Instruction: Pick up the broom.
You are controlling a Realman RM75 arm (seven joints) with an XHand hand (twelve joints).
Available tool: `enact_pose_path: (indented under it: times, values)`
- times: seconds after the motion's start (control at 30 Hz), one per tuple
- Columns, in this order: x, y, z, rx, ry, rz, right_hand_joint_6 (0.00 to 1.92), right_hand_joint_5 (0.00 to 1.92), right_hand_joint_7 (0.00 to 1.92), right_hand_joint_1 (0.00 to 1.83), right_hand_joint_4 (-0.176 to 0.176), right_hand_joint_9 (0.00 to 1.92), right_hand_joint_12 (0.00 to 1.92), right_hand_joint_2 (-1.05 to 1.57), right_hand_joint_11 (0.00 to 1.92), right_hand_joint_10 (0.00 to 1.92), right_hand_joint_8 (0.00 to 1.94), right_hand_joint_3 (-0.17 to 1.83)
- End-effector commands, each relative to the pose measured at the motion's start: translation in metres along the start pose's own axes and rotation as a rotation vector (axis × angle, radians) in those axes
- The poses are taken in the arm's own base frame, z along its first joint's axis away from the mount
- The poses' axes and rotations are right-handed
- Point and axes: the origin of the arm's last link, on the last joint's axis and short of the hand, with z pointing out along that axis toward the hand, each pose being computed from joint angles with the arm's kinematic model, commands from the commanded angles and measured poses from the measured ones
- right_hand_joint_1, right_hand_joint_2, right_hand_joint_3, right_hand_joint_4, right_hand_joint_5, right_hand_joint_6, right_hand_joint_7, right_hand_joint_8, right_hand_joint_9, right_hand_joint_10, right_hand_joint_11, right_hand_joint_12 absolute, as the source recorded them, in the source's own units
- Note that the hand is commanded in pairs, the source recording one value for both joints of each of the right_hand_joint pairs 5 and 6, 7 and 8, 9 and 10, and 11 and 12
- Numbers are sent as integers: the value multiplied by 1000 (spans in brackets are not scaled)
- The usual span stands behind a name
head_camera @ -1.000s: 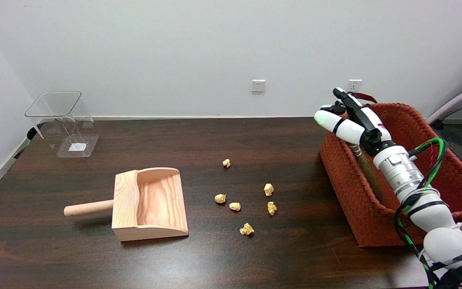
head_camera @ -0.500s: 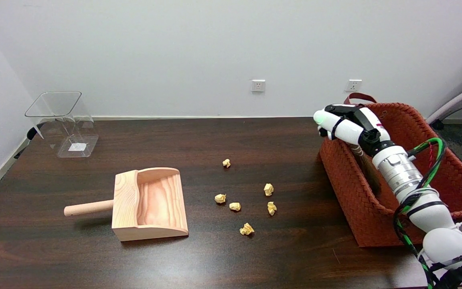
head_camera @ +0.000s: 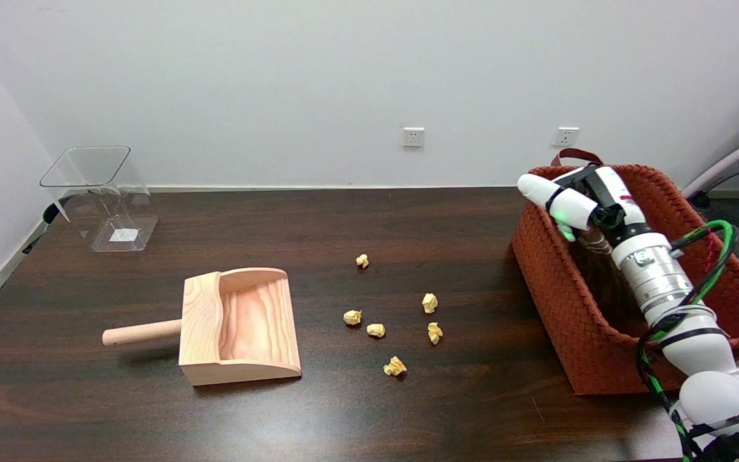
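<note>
The broom (head_camera: pixel 602 280) stands inside the woven orange basket (head_camera: pixel 546 282) at the table's right side; its brown bristles and a bit of its neck show below my wrist. My right hand (head_camera: pixel 582 200) is over the basket's far-left corner, fingers curled around the top of the broom's handle, which the hand hides.
A wooden dustpan (head_camera: pixel 241 324) lies left of centre, handle pointing left. Several crumpled yellow paper scraps (head_camera: pixel 376 330) are scattered mid-table. A clear plastic bin (head_camera: pixel 101 196) stands at the far left corner. A chair is partly visible beyond the basket.
The fingers, stretched out a second ago, have curled around the broom's handle. Hand and broom top have since shifted right, further over the basket.
</note>
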Motion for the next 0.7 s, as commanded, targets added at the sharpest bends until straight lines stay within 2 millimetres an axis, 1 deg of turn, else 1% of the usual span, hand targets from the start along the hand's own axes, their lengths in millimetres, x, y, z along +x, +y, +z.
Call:
enact_pose_path:
  times: [0.03, 0.2, 0.3, 0.33, 0.4, 0.47, 0.7]
  values:
    - [15, -4, -16, 54, 271, -168, 1920, 1920, 1920, 792, 0, 1920, 1920, 846, 1920, 1920, 1920, -175]
    - [20, -6, -16, 58, 301, -150, 1920, 1920, 1920, 853, 0, 1920, 1920, 868, 1920, 1920, 1920, -175]
    - [24, -9, -15, 69, 342, -134, 1920, 1920, 1920, 916, 0, 1920, 1920, 991, 1920, 1920, 1920, -175]
    - [24, -11, -15, 74, 351, -135, 1920, 1920, 1920, 917, 0, 1920, 1920, 1039, 1920, 1920, 1920, -128]
    - [25, -14, -15, 88, 377, -131, 1920, 1920, 1920, 932, 0, 1920, 1920, 1126, 1920, 1920, 1920, 43]
    - [26, -17, -13, 98, 388, -124, 1920, 1920, 1920, 943, 0, 1920, 1920, 1169, 1920, 1920, 1920, 160]
    - [27, -31, -9, 130, 403, -74, 1920, 1920, 1920, 955, 0, 1920, 1920, 1213, 1920, 1920, 1920, 363]
